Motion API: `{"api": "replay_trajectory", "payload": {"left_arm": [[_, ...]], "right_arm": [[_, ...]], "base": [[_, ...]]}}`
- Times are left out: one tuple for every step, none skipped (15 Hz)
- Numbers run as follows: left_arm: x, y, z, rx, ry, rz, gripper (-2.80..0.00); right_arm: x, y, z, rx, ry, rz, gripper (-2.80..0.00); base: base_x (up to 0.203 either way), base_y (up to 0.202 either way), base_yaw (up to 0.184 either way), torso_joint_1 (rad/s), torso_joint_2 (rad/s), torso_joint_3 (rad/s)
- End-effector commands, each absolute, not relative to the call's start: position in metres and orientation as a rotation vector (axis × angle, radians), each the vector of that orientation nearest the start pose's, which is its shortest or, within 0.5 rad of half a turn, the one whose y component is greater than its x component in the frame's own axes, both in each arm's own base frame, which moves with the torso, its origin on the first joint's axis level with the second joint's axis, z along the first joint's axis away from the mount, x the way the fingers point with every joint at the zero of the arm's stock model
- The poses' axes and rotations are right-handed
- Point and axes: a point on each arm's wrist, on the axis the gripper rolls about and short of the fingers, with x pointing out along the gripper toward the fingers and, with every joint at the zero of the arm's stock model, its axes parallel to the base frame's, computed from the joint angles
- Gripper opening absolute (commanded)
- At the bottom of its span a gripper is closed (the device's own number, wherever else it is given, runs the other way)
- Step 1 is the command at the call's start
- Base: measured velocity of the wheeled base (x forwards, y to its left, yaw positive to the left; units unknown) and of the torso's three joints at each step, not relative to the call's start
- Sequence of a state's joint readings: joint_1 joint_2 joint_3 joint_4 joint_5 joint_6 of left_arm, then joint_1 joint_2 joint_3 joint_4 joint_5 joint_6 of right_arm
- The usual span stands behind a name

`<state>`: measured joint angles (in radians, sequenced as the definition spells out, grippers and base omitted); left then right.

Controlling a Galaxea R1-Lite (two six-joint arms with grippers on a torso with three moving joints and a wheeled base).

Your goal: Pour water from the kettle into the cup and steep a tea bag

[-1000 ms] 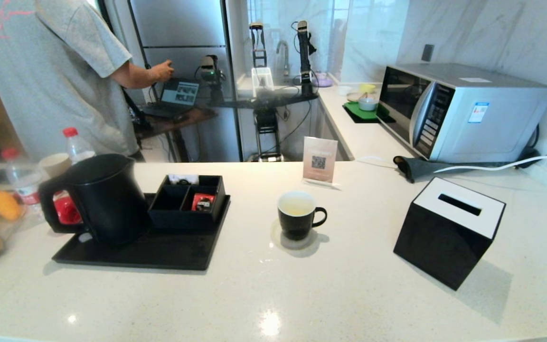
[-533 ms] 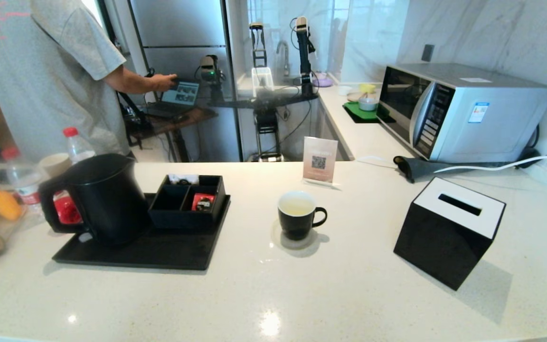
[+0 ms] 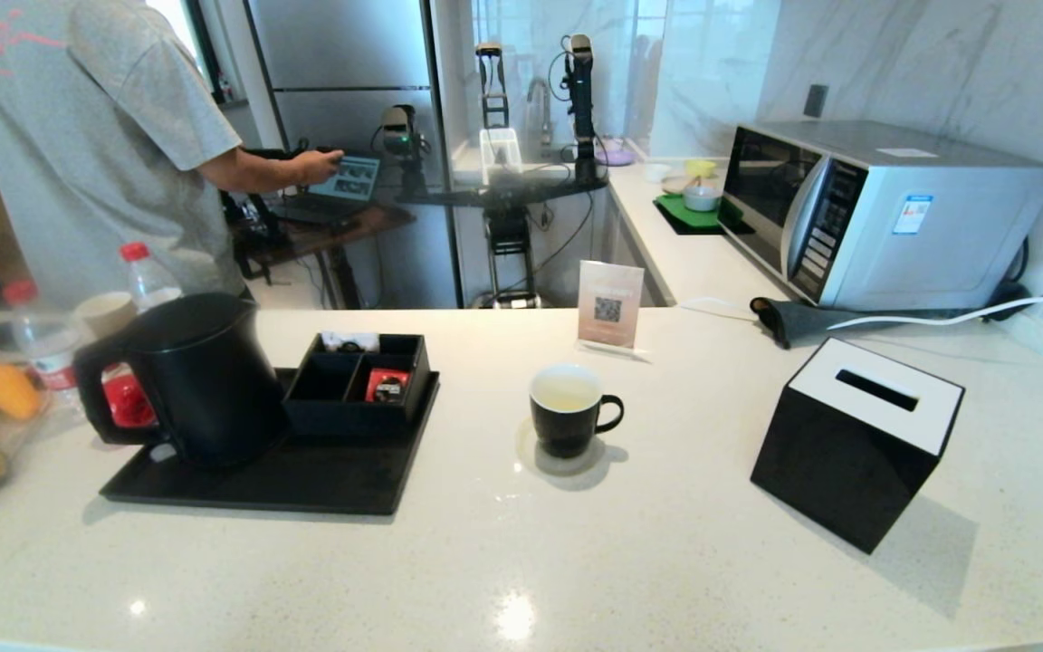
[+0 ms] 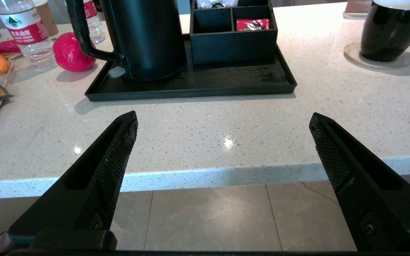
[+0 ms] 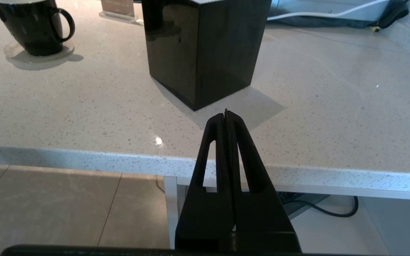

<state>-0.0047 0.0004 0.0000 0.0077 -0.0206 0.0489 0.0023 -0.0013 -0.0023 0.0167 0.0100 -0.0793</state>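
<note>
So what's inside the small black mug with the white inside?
The small black mug holds pale yellowish liquid. No tea bag, string or tag shows; anything sunk below the surface cannot be seen.

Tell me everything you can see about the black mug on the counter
The small glossy black mug, ceramic by its look, has a white inside and a small black ear handle pointing toward the black tissue box. It stands upright on a pale round coaster on the speckled white countertop, holding pale yellowish liquid. No tea bag or string shows. Neither gripper touches it.
</note>
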Motion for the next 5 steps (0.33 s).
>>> {"api": "replay_trajectory", "payload": {"left_arm": [[-0.0228, -0.0003, 0.0747, 0.049, 0.007, -0.025, 0.00], [-0.0228, -0.0004, 0.0747, 0.050, 0.007, -0.025, 0.00], [-0.0228, -0.0004, 0.0747, 0.049, 0.007, -0.026, 0.00], [-0.0228, -0.0004, 0.0747, 0.049, 0.007, -0.026, 0.00], [-0.0228, -0.0004, 0.0747, 0.051, 0.007, -0.026, 0.00]], "right_arm": [[-0.0228, 0.0002, 0.0750, -0.077, 0.004, 0.013, -2.80], [-0.0228, 0.0002, 0.0749, -0.066, 0.005, 0.013, -2.80], [-0.0228, 0.0002, 0.0750, -0.058, 0.004, 0.014, -2.80], [-0.0228, 0.0002, 0.0750, -0.049, 0.004, 0.014, -2.80], [-0.0228, 0.0001, 0.0750, -0.045, 0.004, 0.013, -2.80]], "base": [[0.000, 0.000, 0.000, 0.000, 0.00, 0.000], [0.000, 0.000, 0.000, 0.000, 0.00, 0.000], [0.000, 0.000, 0.000, 0.000, 0.00, 0.000], [0.000, 0.000, 0.000, 0.000, 0.00, 0.000], [0.000, 0.000, 0.000, 0.000, 0.00, 0.000]]}}
